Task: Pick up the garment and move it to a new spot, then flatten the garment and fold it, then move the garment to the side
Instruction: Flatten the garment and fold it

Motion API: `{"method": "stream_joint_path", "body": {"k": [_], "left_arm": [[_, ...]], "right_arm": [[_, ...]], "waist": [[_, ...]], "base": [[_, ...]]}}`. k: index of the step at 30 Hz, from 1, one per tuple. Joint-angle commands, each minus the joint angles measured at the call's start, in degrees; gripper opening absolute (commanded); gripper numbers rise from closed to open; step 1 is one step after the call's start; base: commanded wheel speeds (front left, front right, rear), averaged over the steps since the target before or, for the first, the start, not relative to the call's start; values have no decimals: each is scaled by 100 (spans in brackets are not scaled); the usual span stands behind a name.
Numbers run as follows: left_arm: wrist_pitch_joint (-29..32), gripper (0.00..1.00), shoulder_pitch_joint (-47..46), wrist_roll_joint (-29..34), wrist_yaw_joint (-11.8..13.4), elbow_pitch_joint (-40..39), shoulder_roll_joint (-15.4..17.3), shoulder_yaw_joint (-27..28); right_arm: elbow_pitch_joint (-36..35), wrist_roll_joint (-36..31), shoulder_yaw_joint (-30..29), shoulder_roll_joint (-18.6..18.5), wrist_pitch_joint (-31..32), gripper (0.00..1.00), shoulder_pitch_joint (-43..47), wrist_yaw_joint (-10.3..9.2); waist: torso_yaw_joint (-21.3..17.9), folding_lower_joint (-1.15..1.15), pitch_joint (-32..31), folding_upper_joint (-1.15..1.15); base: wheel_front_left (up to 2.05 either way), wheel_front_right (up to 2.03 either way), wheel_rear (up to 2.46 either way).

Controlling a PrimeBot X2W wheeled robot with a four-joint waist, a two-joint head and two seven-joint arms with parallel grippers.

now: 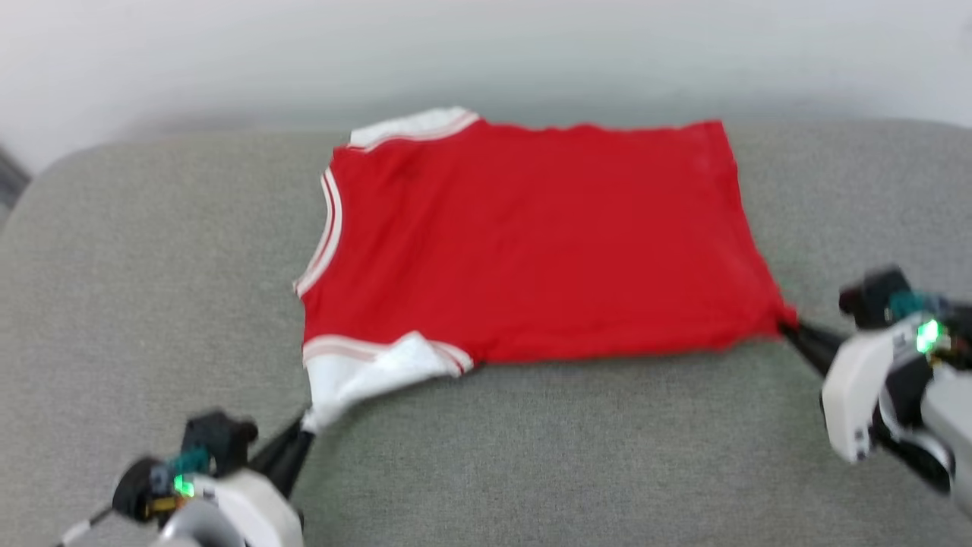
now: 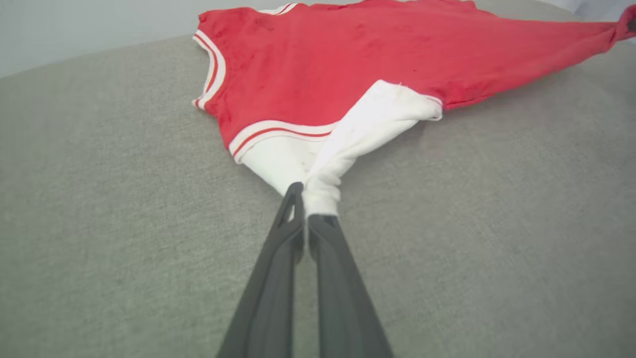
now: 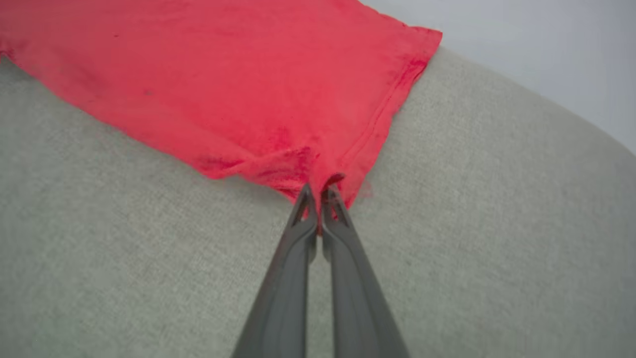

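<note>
The garment (image 1: 531,235) is a red jersey with white sleeves and striped trim, spread flat on a grey cushioned surface, collar at the left, hem at the right. My left gripper (image 1: 307,425) is shut on the tip of the near white sleeve (image 2: 323,194), which is pulled into a bunched point toward me. My right gripper (image 1: 786,328) is shut on the near hem corner (image 3: 323,186), drawing it out to the right. In the left wrist view the garment (image 2: 372,54) stretches away to the upper right. The plain red side faces up; no numerals show.
The grey fabric surface (image 1: 569,456) has rounded corners and ends at a pale wall (image 1: 486,53) behind the garment. Bare surface lies in front of the garment and to its left (image 1: 152,266).
</note>
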Motion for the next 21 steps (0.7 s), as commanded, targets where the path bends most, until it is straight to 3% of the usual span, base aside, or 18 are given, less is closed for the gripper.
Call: {"method": "stream_joint_path", "body": {"k": [1,4,12,21], "left_arm": [[45,0,193,-26,93,-157,71,-23],[186,0,712,-173,338,-554,211,-79],[444,0,1798,-646,678,-1292,497,-200],[618,0,2275,-817,828,-1597,702,-305]], "right_arm": [[-75,59,-25,-66,-37,0,198,-4],[-319,144,-72,-224,-48,0,661,-4],[-740,356,-539,-536,-133,0,1959,-4],[-1347,238,-1185,-765,160,0,3285,-4]], "waist": [[37,2,-192,0],[38,2,-363,0],[88,2,-675,0],[158,2,-764,0]], "base": [[0,0,0],[0,0,0],[0,0,0],[0,0,0]]}}
